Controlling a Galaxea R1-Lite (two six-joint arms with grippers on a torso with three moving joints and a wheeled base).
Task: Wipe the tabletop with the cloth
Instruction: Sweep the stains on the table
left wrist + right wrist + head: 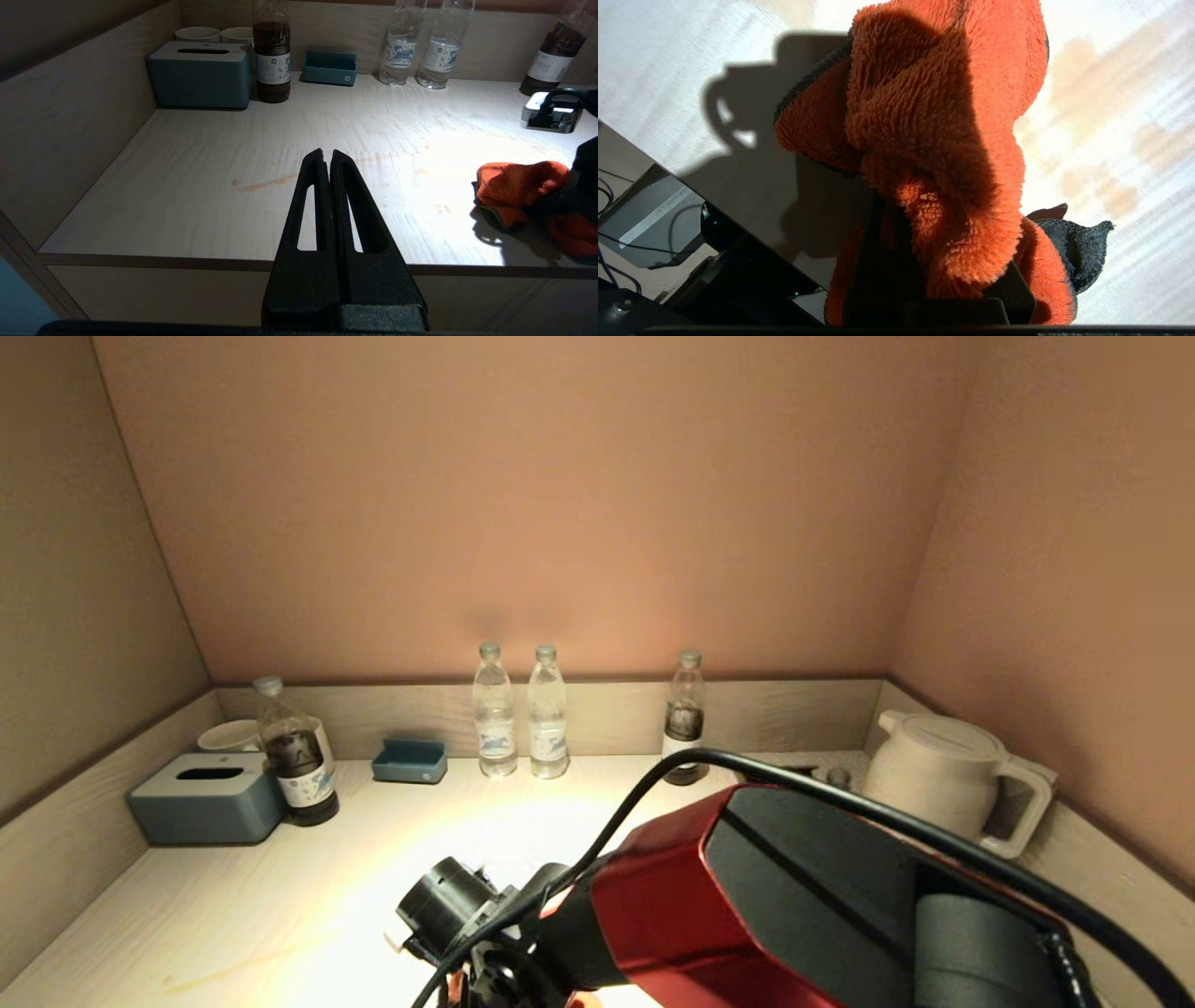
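An orange fleecy cloth [934, 154] with a dark grey edging is seen bunched and folded over the right gripper [924, 280], whose fingers are closed on it; the fingertips themselves are buried in the pile. The cloth lies on the tabletop [196, 186] close to the front edge, near the middle. Pale brownish smears [1106, 196] are noted on the wood beside the cloth, and a thin brown streak [264, 183] farther left.

The left gripper [327, 161] is held off the front edge of the tabletop, fingers pressed together, nothing between them. Open surface is recorded between the front lip and the rear row of objects. The tabletop is bounded by low wooden walls on the left, rear and right.

In the head view the cloth is hidden behind the red right arm [747, 896].

At the rear, left to right: a blue tissue box [205, 798], a dark-liquid bottle [294, 756], a small blue tray [409, 761], two clear water bottles [520, 714], another dark bottle [684, 719], a white kettle [952, 775].
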